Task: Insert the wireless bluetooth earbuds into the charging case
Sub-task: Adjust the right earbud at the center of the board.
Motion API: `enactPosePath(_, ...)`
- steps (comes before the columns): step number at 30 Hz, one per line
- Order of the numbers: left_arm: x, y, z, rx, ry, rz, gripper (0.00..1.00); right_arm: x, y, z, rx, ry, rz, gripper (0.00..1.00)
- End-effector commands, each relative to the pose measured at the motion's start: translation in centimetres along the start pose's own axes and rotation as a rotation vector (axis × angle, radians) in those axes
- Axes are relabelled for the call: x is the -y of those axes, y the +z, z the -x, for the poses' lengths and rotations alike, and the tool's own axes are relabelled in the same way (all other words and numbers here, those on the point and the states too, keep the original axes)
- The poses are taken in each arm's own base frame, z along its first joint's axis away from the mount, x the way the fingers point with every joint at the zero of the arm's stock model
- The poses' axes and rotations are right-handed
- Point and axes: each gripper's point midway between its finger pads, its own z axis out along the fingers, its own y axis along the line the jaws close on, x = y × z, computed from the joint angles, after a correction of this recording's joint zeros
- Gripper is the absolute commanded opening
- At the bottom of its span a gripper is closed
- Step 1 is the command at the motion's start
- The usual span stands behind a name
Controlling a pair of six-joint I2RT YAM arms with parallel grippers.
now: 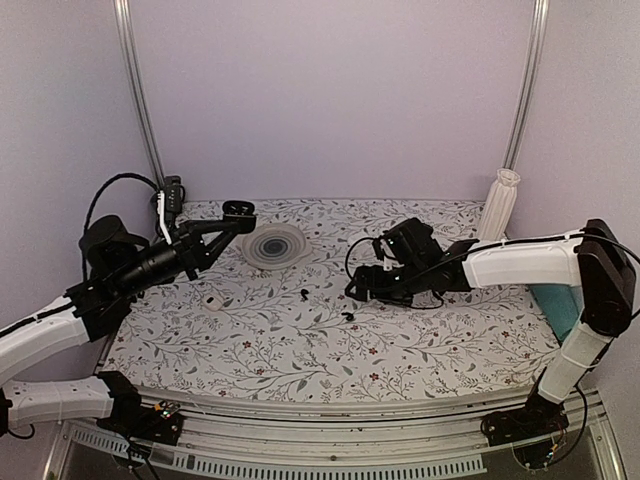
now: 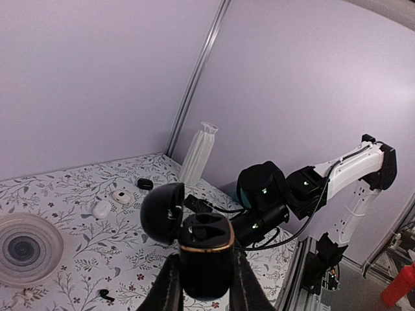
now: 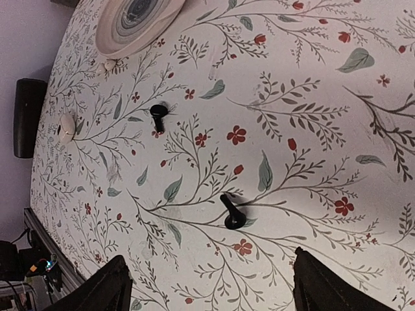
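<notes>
Clamped shut between the two fingers of the left gripper [image 2: 206, 278], the charging case [image 2: 205, 249] is held upright above the table [image 3: 311, 97]. Its domed lid [image 2: 162, 212] is hinged back to the left and the wells face up. It is rounded, glossy black plastic with a thin gold band at the rim. The right gripper [image 3: 211, 259] hovers with its jaws spread wide and nothing in them. One of the wireless bluetooth earbuds [image 3: 231, 212] lies just ahead between its fingers, and the other earbud [image 3: 158, 116] lies farther ahead. Each is a tiny black bud on a short stem, lying flat on the floral print. For a clean pick, I judge the jaws should straddle the near stem squarely, drop to the surface and close gently, because so small and smooth a piece could squirt out.
</notes>
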Motion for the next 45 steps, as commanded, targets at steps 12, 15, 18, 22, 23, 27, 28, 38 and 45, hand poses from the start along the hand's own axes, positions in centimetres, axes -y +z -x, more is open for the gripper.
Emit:
enactPosePath(12, -0.8, -0.5, -0.2, 0.005, 0.025, 0.031, 0.0, 1.2, 2.4, -4.4, -0.075, 0.128, -0.124, 0.54)
enactPosePath(15, -0.8, 0.0, -0.5, -0.015, 0.022, 0.016, 0.0, 1.9, 3.2, -4.7, -0.076, 0.131, -0.155, 0.51)
enactPosePath(18, -0.8, 0.4, -0.8, -0.029, 0.022, 0.007, 0.0, 2.1, 4.0, -4.6, -0.071, 0.132, -0.166, 0.49)
enactPosePath(22, -1.0, 0.6, -1.1, -0.043, 0.028, 0.006, 0.0, 2.6, 5.0, -4.3, -0.064, 0.121, -0.196, 0.48)
enactPosePath(23, -1.0, 0.7, -1.1, -0.046, 0.027, 0.005, 0.0, 2.7, 5.2, -4.3, -0.064, 0.117, -0.203, 0.47)
enactPosePath(27, -1.0, 0.8, -1.2, -0.054, 0.026, -0.001, 0.0, 2.9, 5.6, -3.8, -0.055, 0.093, -0.235, 0.46)
enactPosePath(28, -1.0, 0.8, -1.2, -0.053, 0.026, -0.001, 0.0, 3.0, 5.6, -3.5, -0.05, 0.083, -0.247, 0.45)
enactPosePath(38, -1.0, 1.0, -1.3, -0.059, 0.028, -0.01, 0.0, 2.9, 4.9, -2.7, -0.035, -0.011, -0.336, 0.39)
enactPosePath(45, -1.1, 1.1, -1.8, -0.071, 0.022, -0.015, 0.0, 1.9, 5.8, -2.9, -0.051, -0.048, -0.336, 0.38)
